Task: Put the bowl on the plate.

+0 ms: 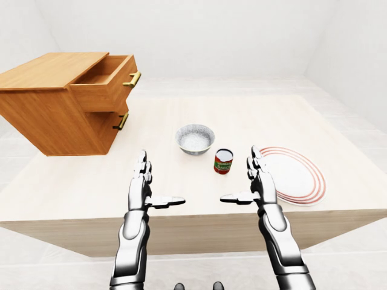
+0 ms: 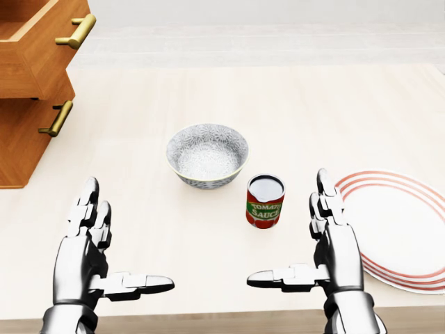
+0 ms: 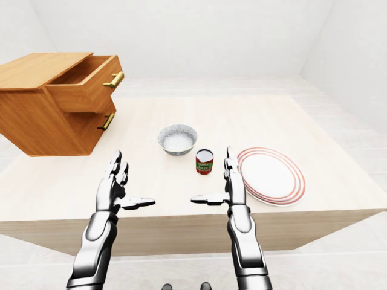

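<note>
So right now both hands are empty and hovering over the near edge of the table [image 2: 292, 104]. The left hand [image 2: 90, 254] and the right hand [image 2: 335, 254] are both spread, fingers pointing away from the robot and thumbs stuck out toward each other, nothing pinched. The bowl [image 2: 207, 154] sits upright on the table, above the hands in the head view and roughly midway between them, well apart from both. Honestly I can't call either hand clearly nearer. It's round, so there's no long axis to line up with, just the rim to grab. The plate [image 2: 400, 226] lies flat at the right of that view, just beside the right hand, and the bowl is up and to the left of it. The catch is the tomato sauce can [image 2: 265, 201], which stands right between the bowl and the plate and close to the right hand's fingertips. My read is that the right hand has the shorter carry to the plate, but it has to go around or over that can, while the left hand has a clear line to the bowl and a longer trip across. The drawer cabinet [image 1: 54, 106] at the far left looks out of the way.
</note>
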Available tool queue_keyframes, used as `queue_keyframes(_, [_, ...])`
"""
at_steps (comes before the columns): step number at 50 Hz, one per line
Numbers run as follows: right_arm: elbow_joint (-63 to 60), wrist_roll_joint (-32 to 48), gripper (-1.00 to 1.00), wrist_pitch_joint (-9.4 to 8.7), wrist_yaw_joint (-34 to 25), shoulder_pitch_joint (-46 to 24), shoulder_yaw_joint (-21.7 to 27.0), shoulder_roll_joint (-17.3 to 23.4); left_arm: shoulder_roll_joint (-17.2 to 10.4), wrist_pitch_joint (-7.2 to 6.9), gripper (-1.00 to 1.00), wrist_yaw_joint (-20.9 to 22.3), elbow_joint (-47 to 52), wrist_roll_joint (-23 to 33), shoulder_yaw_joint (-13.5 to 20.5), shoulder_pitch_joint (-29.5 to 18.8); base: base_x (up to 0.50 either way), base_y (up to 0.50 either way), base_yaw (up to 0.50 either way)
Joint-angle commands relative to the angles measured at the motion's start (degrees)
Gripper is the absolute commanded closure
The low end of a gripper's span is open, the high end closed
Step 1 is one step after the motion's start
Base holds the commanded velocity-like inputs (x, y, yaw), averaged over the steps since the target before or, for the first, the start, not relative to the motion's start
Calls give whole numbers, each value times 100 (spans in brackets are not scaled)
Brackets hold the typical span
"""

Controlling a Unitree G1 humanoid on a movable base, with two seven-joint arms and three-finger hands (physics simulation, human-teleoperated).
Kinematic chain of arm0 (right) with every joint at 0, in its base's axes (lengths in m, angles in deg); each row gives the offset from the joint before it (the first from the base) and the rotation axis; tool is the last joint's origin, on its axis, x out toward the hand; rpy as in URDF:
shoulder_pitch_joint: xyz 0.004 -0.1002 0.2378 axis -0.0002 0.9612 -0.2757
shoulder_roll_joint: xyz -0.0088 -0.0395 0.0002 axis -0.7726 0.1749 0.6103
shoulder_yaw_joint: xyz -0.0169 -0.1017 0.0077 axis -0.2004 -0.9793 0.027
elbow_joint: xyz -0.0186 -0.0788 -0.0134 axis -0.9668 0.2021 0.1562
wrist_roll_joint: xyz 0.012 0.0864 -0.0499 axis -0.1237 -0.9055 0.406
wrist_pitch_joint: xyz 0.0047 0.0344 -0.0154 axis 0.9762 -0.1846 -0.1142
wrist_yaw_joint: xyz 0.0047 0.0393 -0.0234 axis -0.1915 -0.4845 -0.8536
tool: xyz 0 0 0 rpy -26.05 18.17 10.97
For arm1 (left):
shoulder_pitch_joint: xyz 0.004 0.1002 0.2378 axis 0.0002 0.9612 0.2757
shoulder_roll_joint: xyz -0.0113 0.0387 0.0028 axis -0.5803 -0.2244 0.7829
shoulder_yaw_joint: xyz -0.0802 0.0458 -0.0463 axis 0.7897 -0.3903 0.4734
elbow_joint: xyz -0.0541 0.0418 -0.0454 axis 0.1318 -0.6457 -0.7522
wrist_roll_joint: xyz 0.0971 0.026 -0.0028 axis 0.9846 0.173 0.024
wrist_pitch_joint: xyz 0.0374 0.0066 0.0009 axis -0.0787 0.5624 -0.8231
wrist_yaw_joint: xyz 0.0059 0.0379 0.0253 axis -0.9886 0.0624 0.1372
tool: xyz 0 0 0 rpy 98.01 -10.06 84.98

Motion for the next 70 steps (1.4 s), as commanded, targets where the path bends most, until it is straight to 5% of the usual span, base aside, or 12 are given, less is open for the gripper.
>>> queue_keyframes(1, [35,-119,-100,-89,-114,29,4,130,-109,-300,-100,220,69,133,141,-103,0,0,0])
queue_keyframes(6, [-244,-96,-100,-354,-247,7,170,47,-260,-546,-100,67,284,-24,75,-151,0,0,0])
queue_keyframes(12, [-706,-82,-100,-593,-365,122,259,7,-322,-557,-100,-34,822,-96,17,-5,0,0,0])
queue_keyframes(30, [-1514,-35,-100,-602,-533,293,341,-32,-362,-557,-100,-29,2014,-137,86,347,0,0,0])
queue_keyframes(46, [-1932,0,-100,-602,-682,431,445,-5,-346,-557,-100,-30,1863,-147,203,396,0,0,0])
queue_keyframes(70, [-1874,-115,-100,-602,-818,456,557,-26,-316,-557,-100,-53,1871,-164,234,448,0,-50,0])
